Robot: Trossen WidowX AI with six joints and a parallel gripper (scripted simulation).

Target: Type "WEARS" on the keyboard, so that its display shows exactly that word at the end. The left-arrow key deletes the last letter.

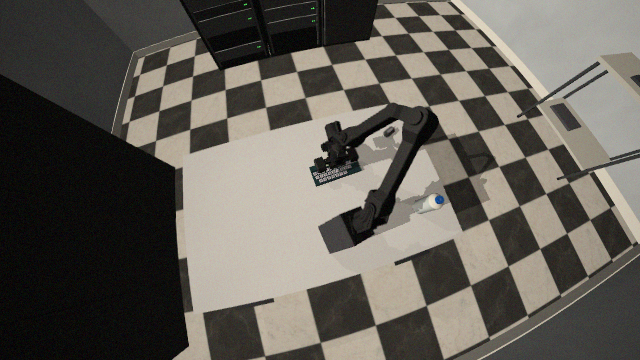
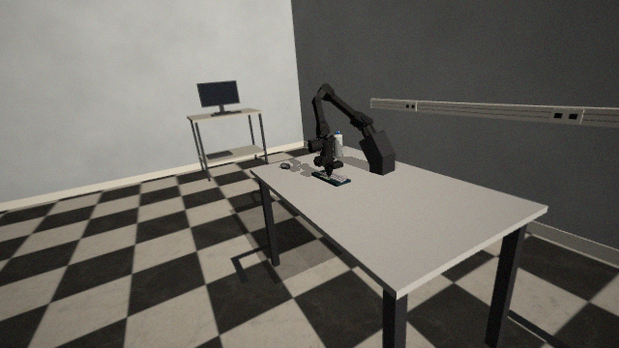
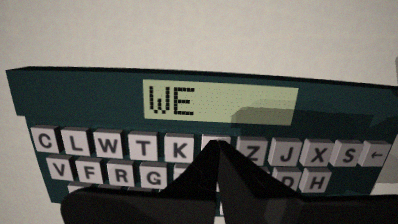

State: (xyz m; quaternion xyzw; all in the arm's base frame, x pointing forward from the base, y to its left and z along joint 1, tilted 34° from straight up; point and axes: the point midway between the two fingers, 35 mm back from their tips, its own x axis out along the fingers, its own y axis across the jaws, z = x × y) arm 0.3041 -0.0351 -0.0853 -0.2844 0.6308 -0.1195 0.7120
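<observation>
A small dark green keyboard (image 3: pixel 200 135) lies on the white table; it also shows in the top view (image 1: pixel 335 173) and the exterior view (image 2: pixel 332 178). Its display (image 3: pixel 220 102) reads "WE". The top row of keys reads C, L, W, T, K, a hidden key, Z, J, X, S and a left arrow (image 3: pixel 376 153). My gripper (image 3: pixel 216 147) is shut and empty. Its joined fingertips point at the hidden key between K and Z in the top row. The fingers cover part of the lower rows.
A white bottle with a blue cap (image 1: pixel 431 202) stands on the table near the arm's base. A small dark object (image 1: pixel 390 131) sits at the table's far side. Server racks (image 1: pixel 280 25) stand beyond the table.
</observation>
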